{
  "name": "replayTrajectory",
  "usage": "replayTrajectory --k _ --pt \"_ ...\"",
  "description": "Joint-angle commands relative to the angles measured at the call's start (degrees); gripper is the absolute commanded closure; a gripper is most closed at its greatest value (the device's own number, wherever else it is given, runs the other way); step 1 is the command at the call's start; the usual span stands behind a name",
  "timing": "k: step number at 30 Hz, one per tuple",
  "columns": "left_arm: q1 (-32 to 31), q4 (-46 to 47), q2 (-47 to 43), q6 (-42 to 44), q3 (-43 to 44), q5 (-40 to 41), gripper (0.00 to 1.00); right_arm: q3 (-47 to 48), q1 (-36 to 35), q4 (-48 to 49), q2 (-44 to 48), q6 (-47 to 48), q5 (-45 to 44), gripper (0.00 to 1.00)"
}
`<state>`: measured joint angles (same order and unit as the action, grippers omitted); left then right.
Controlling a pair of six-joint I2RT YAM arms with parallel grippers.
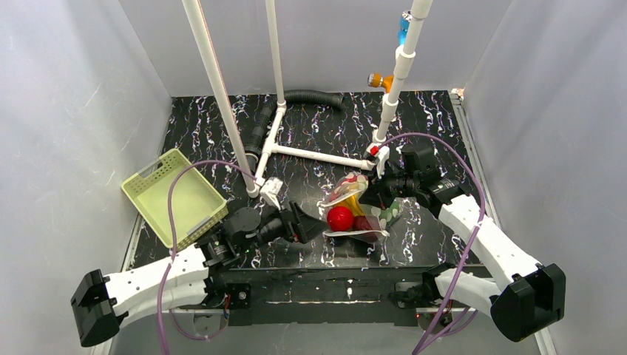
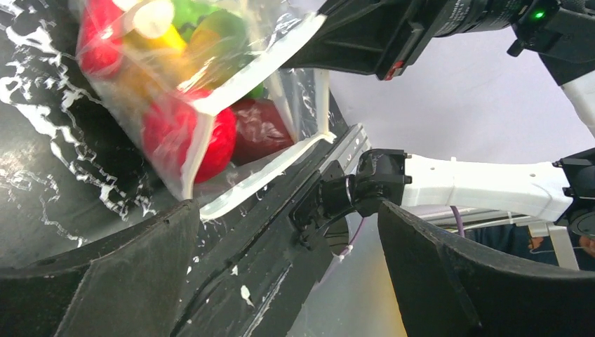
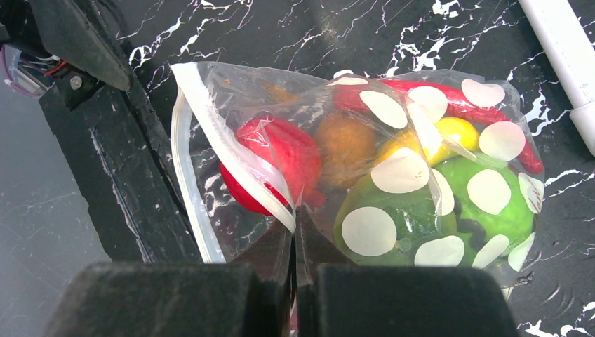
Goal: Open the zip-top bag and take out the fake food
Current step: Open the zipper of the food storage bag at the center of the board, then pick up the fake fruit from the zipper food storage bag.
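Right wrist view gives you the best look at the zip-top bag [image 3: 400, 172]: clear, crinkled film printed with pale round dots, its white zip strips parted so the mouth gapes. Packed inside is the fake food [image 3: 281, 158]: a bright red round piece nearest the mouth, a brownish-orange one behind it, a yellow one, a big green one and a red chili along the far edge. Your right hand [image 3: 296, 221] is closed tight, its tips pinching the film right by the zip strip.

From above, you see the bag lying on the black marbled counter [image 1: 444, 126], between the two hands and right of centre. Your left hand [image 2: 286, 217] is spread wide and grips nothing. It faces the open mouth from just beside it, and a dark red piece shows deep inside. At the counter's left edge sits a pale green perforated basket [image 1: 148, 168], turned at an angle, well apart from the bag.
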<state>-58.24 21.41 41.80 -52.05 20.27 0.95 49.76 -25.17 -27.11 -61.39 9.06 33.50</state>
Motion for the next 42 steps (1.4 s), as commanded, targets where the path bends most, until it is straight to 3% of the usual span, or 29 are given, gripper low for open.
replayTrajectory --k 1,6,16,20,29,33,42 --pt "0.2 -8.3 5.2 5.6 10.7 -4.4 0.02 0.5 -0.3 0.7 0.0 0.5 0.5 0.99" --pt "-1.5 -14.2 11.7 9.3 17.7 -2.1 0.02 0.7 -0.3 0.6 0.0 0.6 0.3 0.99" --pt "-7.2 -27.3 21.4 11.3 28.0 15.1 0.02 0.7 -0.3 0.5 -0.3 0.7 0.2 0.99" --pt "-7.9 -28.2 24.5 10.1 29.8 17.2 0.10 0.8 -0.3 0.6 -0.4 0.7 0.1 0.99" --pt "-8.9 -24.1 29.9 12.6 31.1 13.5 0.32 0.7 -0.3 0.5 -0.4 0.7 0.2 0.99" --pt "-10.2 -24.1 29.2 15.2 31.4 14.1 0.36 0.7 -0.3 0.4 -0.1 0.7 0.1 0.99" --pt "-11.4 -33.8 22.4 15.3 30.6 23.4 0.30 0.7 -0.3 0.5 -0.2 0.7 0.0 0.99"
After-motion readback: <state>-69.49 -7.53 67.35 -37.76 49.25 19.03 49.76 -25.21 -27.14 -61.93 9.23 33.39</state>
